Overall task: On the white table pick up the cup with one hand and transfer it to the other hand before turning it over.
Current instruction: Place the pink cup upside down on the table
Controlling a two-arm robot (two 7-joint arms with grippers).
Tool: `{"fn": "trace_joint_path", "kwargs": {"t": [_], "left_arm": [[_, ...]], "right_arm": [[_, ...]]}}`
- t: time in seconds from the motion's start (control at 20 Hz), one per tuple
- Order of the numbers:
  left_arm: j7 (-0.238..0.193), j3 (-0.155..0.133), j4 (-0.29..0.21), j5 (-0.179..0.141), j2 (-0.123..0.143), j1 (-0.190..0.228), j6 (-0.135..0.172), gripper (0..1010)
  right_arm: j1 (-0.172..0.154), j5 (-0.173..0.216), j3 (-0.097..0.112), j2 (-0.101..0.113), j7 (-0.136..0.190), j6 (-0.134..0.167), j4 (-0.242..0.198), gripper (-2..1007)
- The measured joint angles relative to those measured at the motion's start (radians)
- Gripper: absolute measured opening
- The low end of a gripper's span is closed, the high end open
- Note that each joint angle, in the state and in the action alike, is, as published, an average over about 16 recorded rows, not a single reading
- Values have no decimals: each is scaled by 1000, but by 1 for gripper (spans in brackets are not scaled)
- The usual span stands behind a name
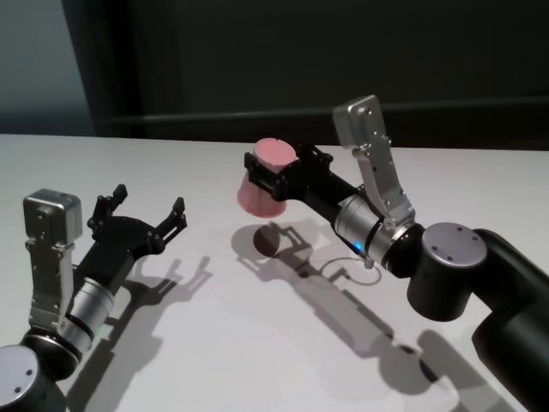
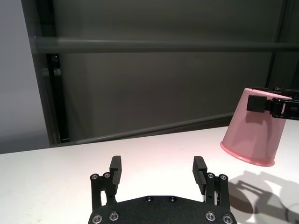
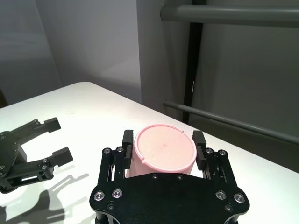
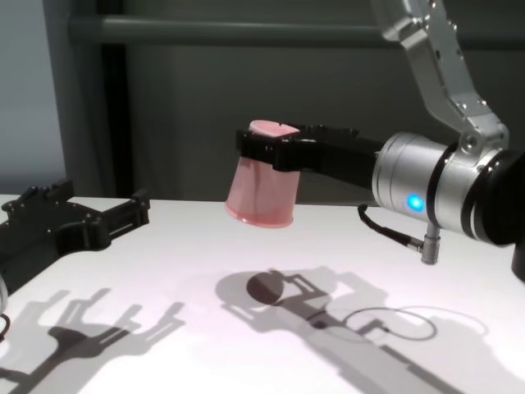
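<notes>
The right end effector (image 1: 273, 172) clamps the inverted cup (image 1: 265, 177) above the surface (image 1: 214, 343), mid-span near the far edge; the left end effector (image 1: 146, 210) gapes empty toward the left edge.

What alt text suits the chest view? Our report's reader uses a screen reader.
The right gripper holds the pink cup upside down, rim lowest, above the white table. The left gripper waits open to its left.
</notes>
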Motion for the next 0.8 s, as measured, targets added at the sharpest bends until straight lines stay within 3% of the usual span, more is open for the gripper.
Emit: {"fn": "trace_joint_path", "kwargs": {"t": [0.35, 0.8], "left_arm": [[0, 0, 0, 0, 0, 0, 0, 1001], [0, 0, 0, 0, 0, 0, 0, 1001]], "right_arm": [[9, -50, -27, -5, -1, 59, 27, 738], [12, -84, -41, -29, 25, 75, 76, 738]]}}
